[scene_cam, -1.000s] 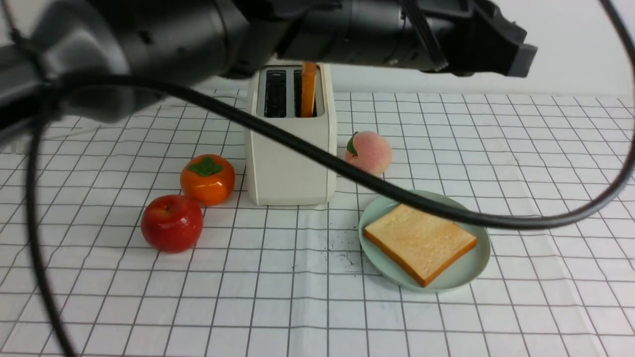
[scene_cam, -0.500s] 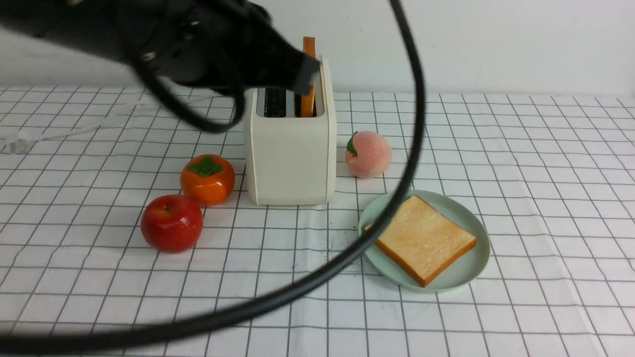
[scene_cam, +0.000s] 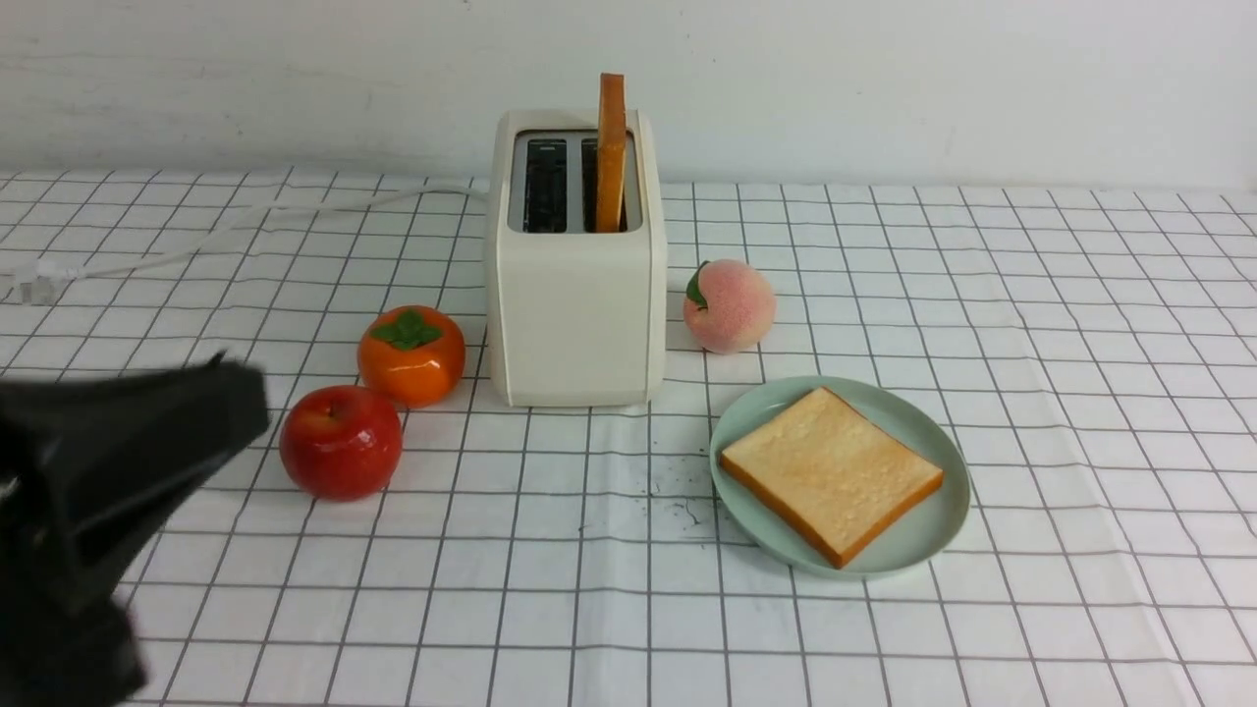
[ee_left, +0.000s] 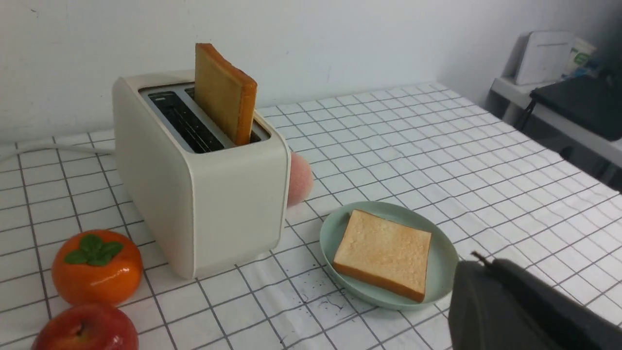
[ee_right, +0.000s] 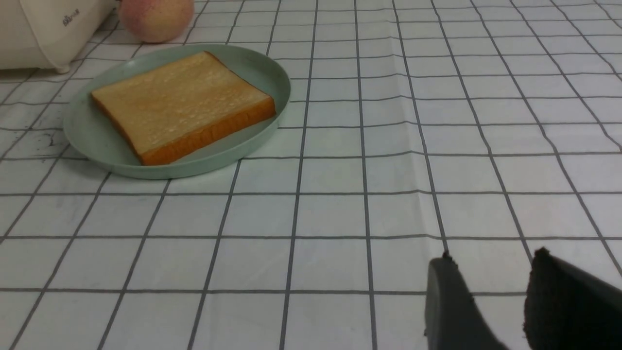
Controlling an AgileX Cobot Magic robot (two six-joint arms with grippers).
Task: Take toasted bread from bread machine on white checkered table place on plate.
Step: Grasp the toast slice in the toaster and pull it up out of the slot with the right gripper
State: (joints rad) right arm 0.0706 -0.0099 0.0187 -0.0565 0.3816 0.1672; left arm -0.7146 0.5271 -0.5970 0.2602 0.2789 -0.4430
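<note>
— The golden-tan square toast slice [scene_cam: 611, 147]?
— Upright in the boxy cream-white toaster's [scene_cam: 574, 314] right slot, long axis vertical, well apart from both arms' fingers.
— And those?
— The right fingers [ee_right: 447, 301] are spread, empty; the left fingers [scene_cam: 128, 432], shut, empty.

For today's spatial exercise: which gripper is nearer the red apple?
Left. The left gripper is high up, on the red apple's side; the right gripper is off beyond the plate.
</note>
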